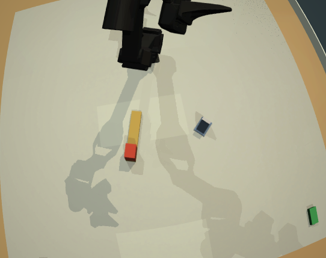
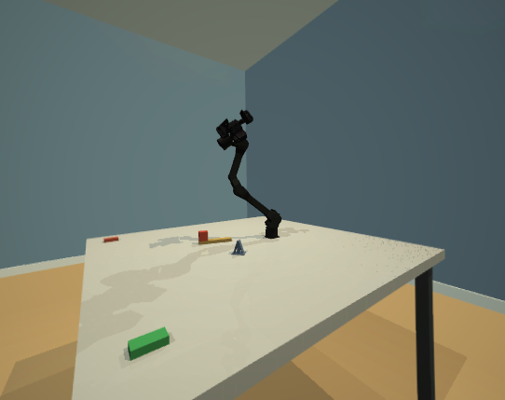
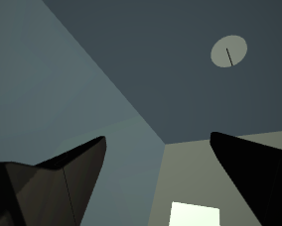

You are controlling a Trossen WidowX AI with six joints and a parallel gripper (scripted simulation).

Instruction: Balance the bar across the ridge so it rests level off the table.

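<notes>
A yellow bar [image 1: 135, 127] [image 2: 221, 240] lies flat on the table. A red block [image 1: 130, 151] [image 2: 203, 236] sits on top of one end of it, the end farther from the arm's base. A small blue-grey ridge [image 1: 199, 132] [image 2: 238, 249] stands on the table apart from the bar, to its right in the top view. It bears nothing. My gripper [image 3: 157, 139] is open, with nothing between its fingers. It is raised high above the table, well away from bar and ridge, and the wrist view shows only walls and ceiling beyond the fingertips.
A green block [image 1: 313, 215] [image 2: 149, 343] lies near a table corner, far from the bar. A small red piece [image 2: 111, 240] lies near the table's far left edge in the exterior view. The arm's base [image 2: 271, 230] stands at the back of the table. Arm shadows cross the table.
</notes>
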